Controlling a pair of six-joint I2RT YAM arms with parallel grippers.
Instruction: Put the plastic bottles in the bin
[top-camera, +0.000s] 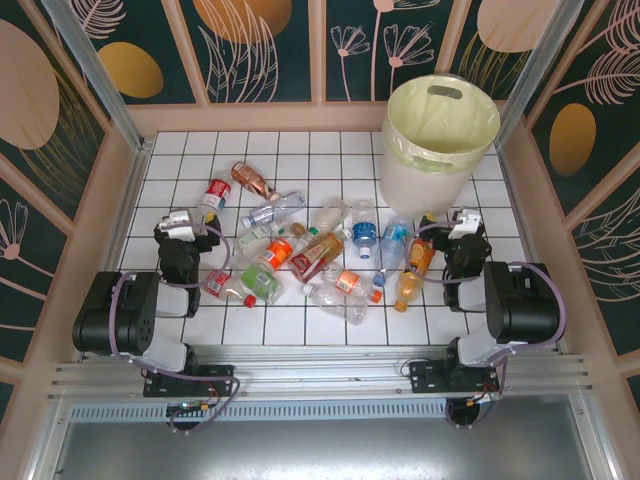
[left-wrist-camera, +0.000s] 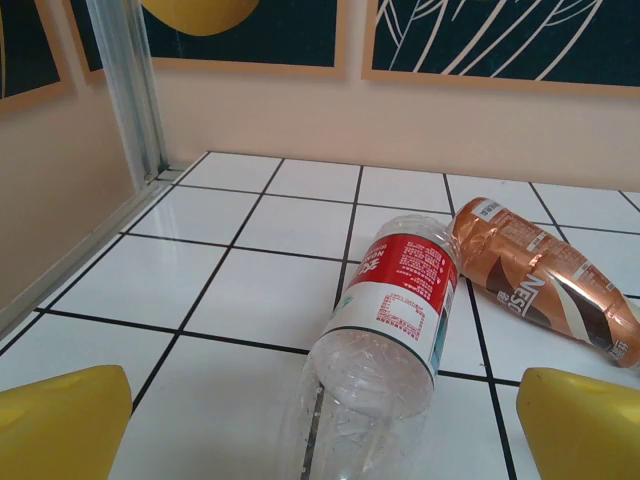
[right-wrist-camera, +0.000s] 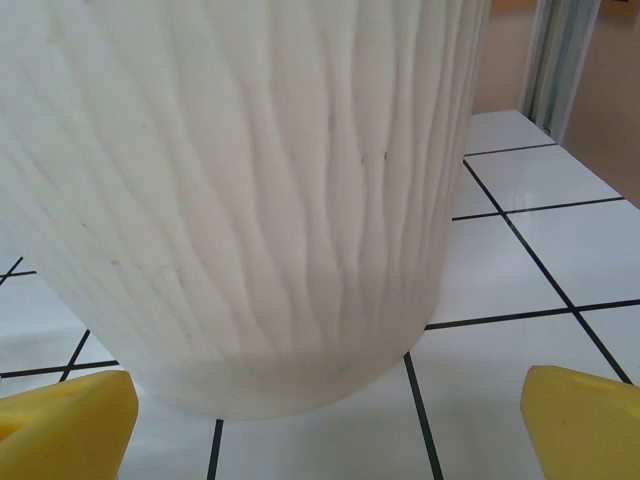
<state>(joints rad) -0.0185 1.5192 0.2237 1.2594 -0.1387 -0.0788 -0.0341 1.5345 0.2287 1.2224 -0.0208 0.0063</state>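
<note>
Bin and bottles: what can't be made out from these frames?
- Bin floor: top view, hidden by its near wall.
- Bin rim: right wrist view, cut off by the top edge.
- Red-label bottle: left wrist view, near end cut off by the bottom edge.
- Brown bottle: same view, one end past the right edge.
- Pile of bottles: top view, overlapping; count unclear, labels too small.

Clear red-labelled bottle (left-wrist-camera: 395, 330) lying on white tiled bench (left-wrist-camera: 230, 230), copper-brown bottle (left-wrist-camera: 545, 280) just beside it on the right; yellow fingertips (left-wrist-camera: 60, 425) of left tool (left-wrist-camera: 320, 435) spread wide in foreground.
</note>
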